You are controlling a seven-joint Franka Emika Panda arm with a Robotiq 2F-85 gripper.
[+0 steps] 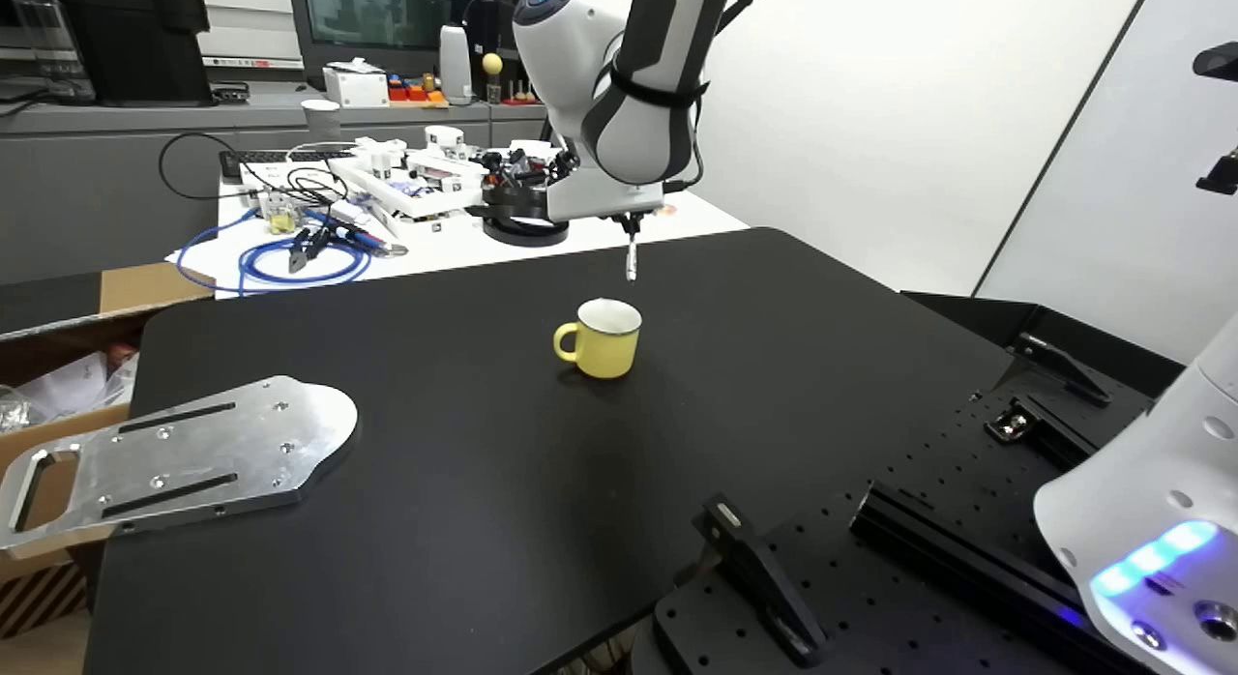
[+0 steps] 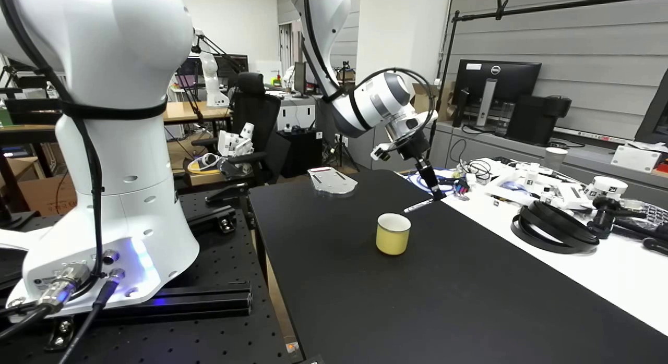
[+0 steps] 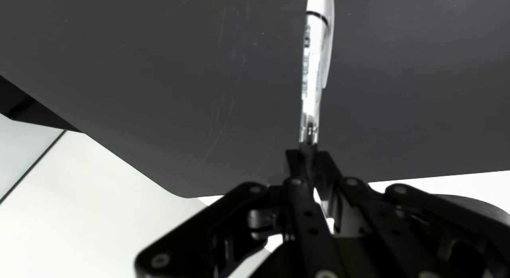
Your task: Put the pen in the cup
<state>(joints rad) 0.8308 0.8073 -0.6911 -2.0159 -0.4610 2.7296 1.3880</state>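
Looks like a robotics lab, judging by a robot arm (image 2: 122, 166) on a perforated black plate (image 2: 214, 340) and another white arm (image 2: 212, 80) farther back. Also contains a monitor (image 2: 514, 90), an office chair (image 2: 257, 113) and coiled blue cable (image 1: 300, 280).

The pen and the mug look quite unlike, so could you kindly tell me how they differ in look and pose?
The pen is thin and mostly white; the mug is round, wide and yellow outside. The pen is gripped by the claw, off the table; the mug stands on it. The pen slants, while the mug is upright. Both show white, the mug inside.
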